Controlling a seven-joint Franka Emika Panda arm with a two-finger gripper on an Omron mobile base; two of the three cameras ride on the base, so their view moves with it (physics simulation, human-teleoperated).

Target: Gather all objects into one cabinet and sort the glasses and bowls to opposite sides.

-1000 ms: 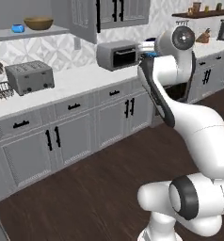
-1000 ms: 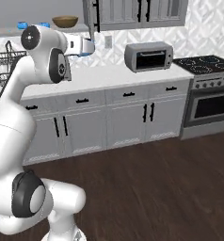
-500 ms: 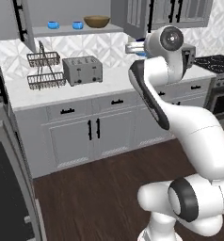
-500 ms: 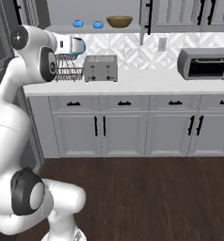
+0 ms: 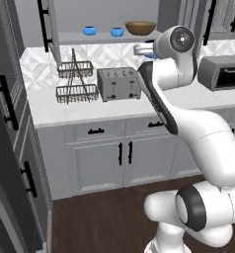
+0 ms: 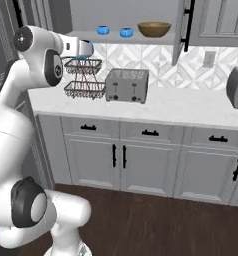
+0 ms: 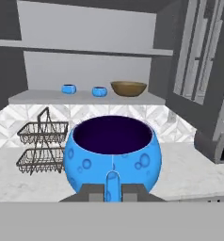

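- The end effector (image 7: 113,188) sits at the bottom centre of the hand view, clamped on a squat bright blue cup with a dark inside (image 7: 113,153); the cup is upright, its mouth facing up.
- In the right base view that held cup (image 6: 86,49) peeks out at the upper left, in front of the arm's wrist and above the wire basket rack (image 6: 83,79).
- Two more small bright blue cups (image 5: 90,30) (image 5: 117,32) stand side by side, apart, on the flat grey shelf of the open grey wall cabinet (image 5: 80,38) at the top of the left base view.
- A wide shallow brown wooden bowl (image 5: 140,27) rests on the same shelf, to the right of the two cups and near the second one.
- The silver toaster (image 5: 119,83) stands on the pale countertop (image 5: 65,111), just right of the rack, below the shelf.
- The cabinet's grey panelled door (image 6: 183,27) hangs open at the upper right of the right base view.
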